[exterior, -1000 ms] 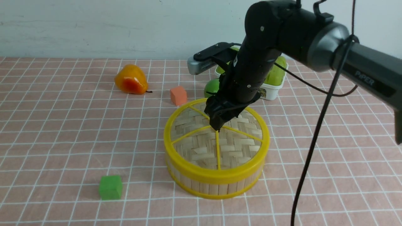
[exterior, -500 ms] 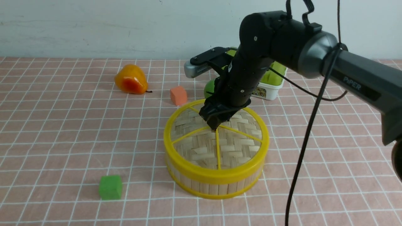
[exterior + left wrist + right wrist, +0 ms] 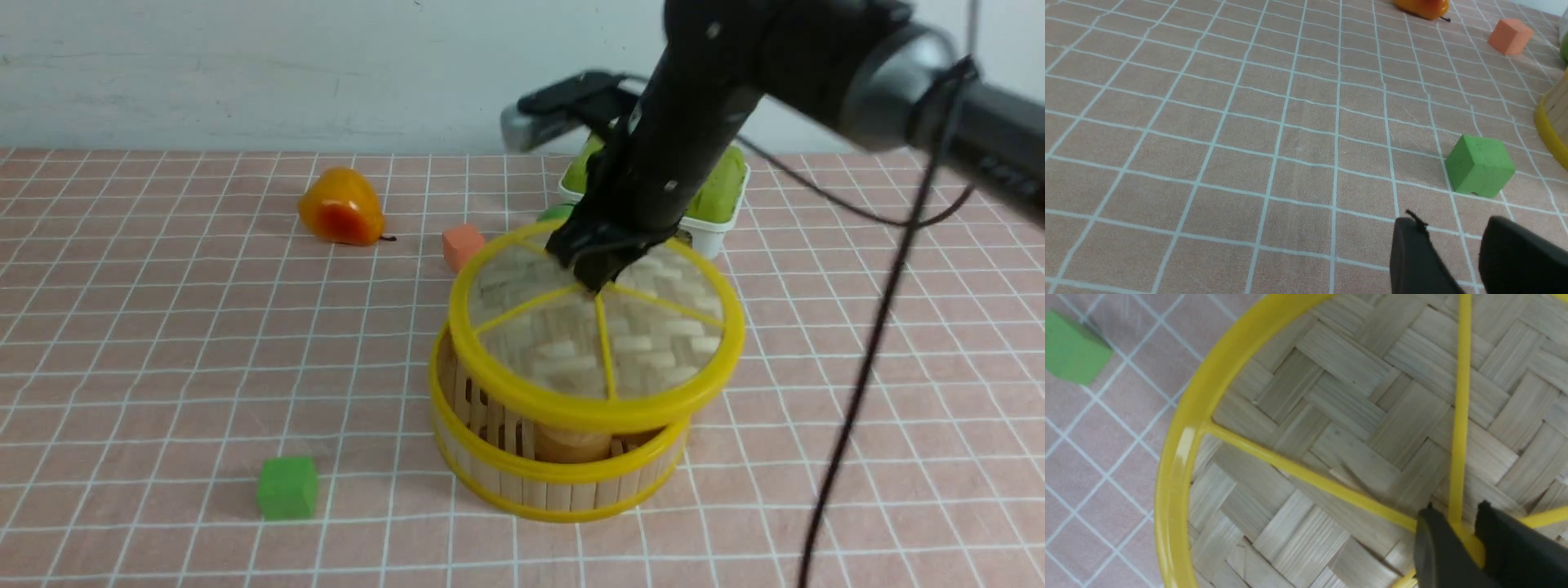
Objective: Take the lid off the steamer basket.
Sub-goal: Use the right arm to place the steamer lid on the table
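Observation:
The lid (image 3: pixel 563 351), a woven bamboo disc with a yellow rim and spokes, hangs tilted above the steamer basket (image 3: pixel 490 457), shifted a little right of it. My right gripper (image 3: pixel 593 282) is shut on the lid's yellow centre knob; in the right wrist view the gripper (image 3: pixel 1457 512) clamps the knob and the lid (image 3: pixel 1339 400) fills the picture. The basket is open at its near side, with a tan round object (image 3: pixel 571 445) inside. My left gripper (image 3: pixel 1449 222) is open and empty, low over the cloth, with the basket's edge (image 3: pixel 1549 122) off to one side.
A green cube (image 3: pixel 287 487) lies left of the basket, close to my left gripper in the left wrist view (image 3: pixel 1479 166). An orange cube (image 3: pixel 463 247), an orange-yellow fruit (image 3: pixel 340 207) and a green-and-white box (image 3: pixel 710 220) sit behind the basket. A cable (image 3: pixel 857 384) hangs from the right arm.
My right gripper has risen and moved slightly right with the lid in it. The lid has come off the basket, which has stayed in place.

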### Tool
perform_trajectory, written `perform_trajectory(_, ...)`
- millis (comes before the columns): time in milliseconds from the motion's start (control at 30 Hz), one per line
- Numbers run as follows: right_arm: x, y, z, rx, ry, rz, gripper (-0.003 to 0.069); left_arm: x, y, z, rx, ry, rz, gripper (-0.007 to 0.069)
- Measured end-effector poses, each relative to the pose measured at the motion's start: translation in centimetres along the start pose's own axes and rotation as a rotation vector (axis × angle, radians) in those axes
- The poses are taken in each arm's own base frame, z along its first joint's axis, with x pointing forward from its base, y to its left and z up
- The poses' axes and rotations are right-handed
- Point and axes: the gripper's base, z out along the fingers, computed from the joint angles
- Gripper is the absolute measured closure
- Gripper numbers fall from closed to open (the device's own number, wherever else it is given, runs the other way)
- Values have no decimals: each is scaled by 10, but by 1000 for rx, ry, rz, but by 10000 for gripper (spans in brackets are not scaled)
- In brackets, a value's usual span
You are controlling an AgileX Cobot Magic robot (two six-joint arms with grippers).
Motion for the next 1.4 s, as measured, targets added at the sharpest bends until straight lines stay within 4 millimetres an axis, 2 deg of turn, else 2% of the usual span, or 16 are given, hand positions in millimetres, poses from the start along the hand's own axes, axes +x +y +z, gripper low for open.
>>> perform_trajectory(67,0,-6,-21,27,-39,7,581,0,0,0,0,0,0,385)
perform_trajectory(133,12,-36,-88,133,-152,74,581,0,0,0,0,0,0,385)
perform_trajectory(200,20,-47,-104,166,-171,107,581,0,0,0,0,0,0,385)
perform_trajectory(267,45,-72,-122,228,-151,190,581,0,0,0,0,0,0,385)
perform_trajectory(333,71,-90,-114,249,-73,260,581,0,0,0,0,0,0,385)
perform_trajectory(467,106,-109,-73,245,24,335,581,0,0,0,0,0,0,385)
perform_trajectory(633,148,-121,8,242,50,390,581,0,0,0,0,0,0,385)
perform_trajectory(667,150,-121,10,242,49,392,581,0,0,0,0,0,0,385)
perform_trajectory(800,164,-128,49,248,20,428,581,0,0,0,0,0,0,385)
perform_trajectory(933,167,-132,69,233,5,472,581,0,0,0,0,0,0,385)
perform_trajectory(1100,167,-133,79,207,-9,524,557,0,0,0,0,0,0,385)
perform_trajectory(1233,162,-134,77,188,-2,534,419,0,0,0,0,0,0,385)
perform_trajectory(1267,159,-133,72,175,16,527,349,0,0,0,0,0,0,385)
perform_trajectory(1300,158,-133,71,174,18,524,340,0,0,0,0,0,0,385)
perform_trajectory(1333,153,-131,59,171,37,502,268,0,0,0,0,0,0,385)
perform_trajectory(1400,147,-128,34,183,29,472,210,0,0,0,0,0,0,385)
